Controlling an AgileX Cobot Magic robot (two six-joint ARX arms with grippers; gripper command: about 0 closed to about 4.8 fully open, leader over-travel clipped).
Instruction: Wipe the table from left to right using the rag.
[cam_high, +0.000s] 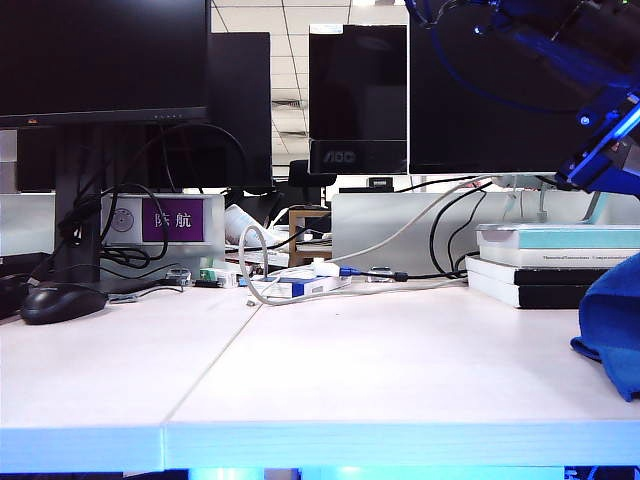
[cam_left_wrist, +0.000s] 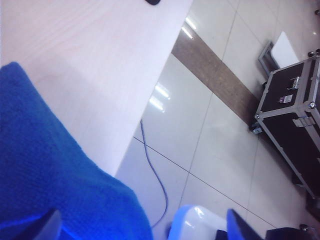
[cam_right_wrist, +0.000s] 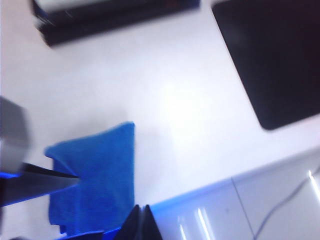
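From the outside camera the rag lies at the far right of the counter, below the blue arm overhead; neither hand shows. At the left wrist, the left hand is spread wide, the rag beside it at the counter's edge. The right wrist alone shows the whole rag just beneath the right hand, which is shut and empty.

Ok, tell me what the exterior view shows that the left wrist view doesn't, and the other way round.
Only the exterior view shows the monitors, the black mouse and the stacked books. Only the left wrist view shows the tiled floor, a black flight case, and the left tool, its fingers wide apart. Both show the table and the blue rag. The right tool appears in neither.
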